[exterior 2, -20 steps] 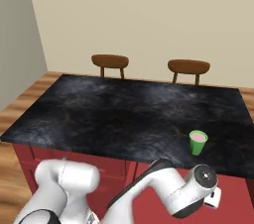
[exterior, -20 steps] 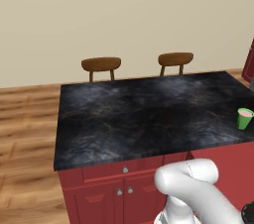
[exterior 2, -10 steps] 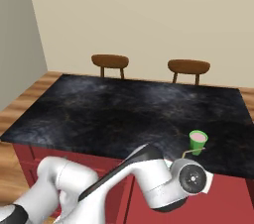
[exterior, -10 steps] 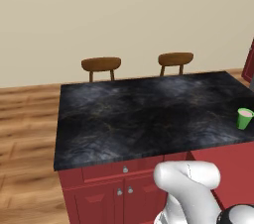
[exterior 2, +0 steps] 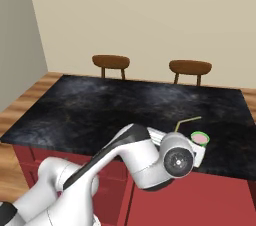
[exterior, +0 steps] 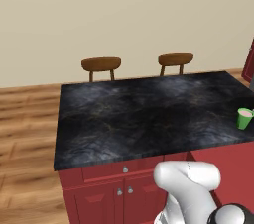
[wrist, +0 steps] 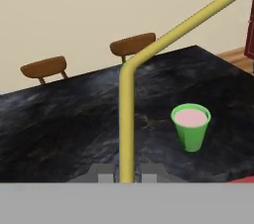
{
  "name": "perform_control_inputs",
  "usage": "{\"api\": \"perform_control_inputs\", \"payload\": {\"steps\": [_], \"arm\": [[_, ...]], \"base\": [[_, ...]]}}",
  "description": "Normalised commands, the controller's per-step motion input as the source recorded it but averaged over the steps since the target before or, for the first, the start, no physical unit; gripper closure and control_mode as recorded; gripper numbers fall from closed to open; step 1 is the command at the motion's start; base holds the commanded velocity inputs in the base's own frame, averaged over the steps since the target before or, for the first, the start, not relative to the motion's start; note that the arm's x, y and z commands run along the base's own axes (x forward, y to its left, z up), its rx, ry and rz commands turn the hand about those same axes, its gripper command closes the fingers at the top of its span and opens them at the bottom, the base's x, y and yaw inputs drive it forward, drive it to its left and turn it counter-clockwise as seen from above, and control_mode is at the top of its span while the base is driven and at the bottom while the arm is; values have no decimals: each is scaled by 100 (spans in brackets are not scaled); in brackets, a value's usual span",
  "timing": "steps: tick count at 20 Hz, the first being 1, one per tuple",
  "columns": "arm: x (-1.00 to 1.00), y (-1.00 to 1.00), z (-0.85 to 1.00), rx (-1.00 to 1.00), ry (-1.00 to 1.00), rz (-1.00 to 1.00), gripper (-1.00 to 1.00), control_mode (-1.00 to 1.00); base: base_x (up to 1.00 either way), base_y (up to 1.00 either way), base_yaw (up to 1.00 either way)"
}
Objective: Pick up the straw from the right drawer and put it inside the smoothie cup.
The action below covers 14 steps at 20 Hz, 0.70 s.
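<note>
Straw [wrist: 126,119] clamped in pincer [wrist: 126,174], bent top, seemingly short of green smoothie cup [wrist: 190,127] on counter [wrist: 59,119]

The arm [exterior 2: 150,162] rises from low beside the cabinet to counter height: in the right base view its wrist now sits in front of the counter edge, just left of the cup [exterior 2: 199,140]. The straw [exterior 2: 186,121], unseen earlier, now shows above the wrist, bent toward the cup. In the left base view the elbow [exterior: 188,178] stays at about the same height.
</note>
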Motion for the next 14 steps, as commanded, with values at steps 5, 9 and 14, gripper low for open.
{"api": "perform_control_inputs", "payload": {"steps": [5, 9, 14], "arm": [[34, 2, 36, 0, -8, 0, 100, -100], [29, 0, 17, 0, -2, 0, 100, -100], [43, 0, 0, 0, 0, 0, 100, -100]], "base": [[0, 0, 0], [0, 0, 0], [0, 0, 0]]}}
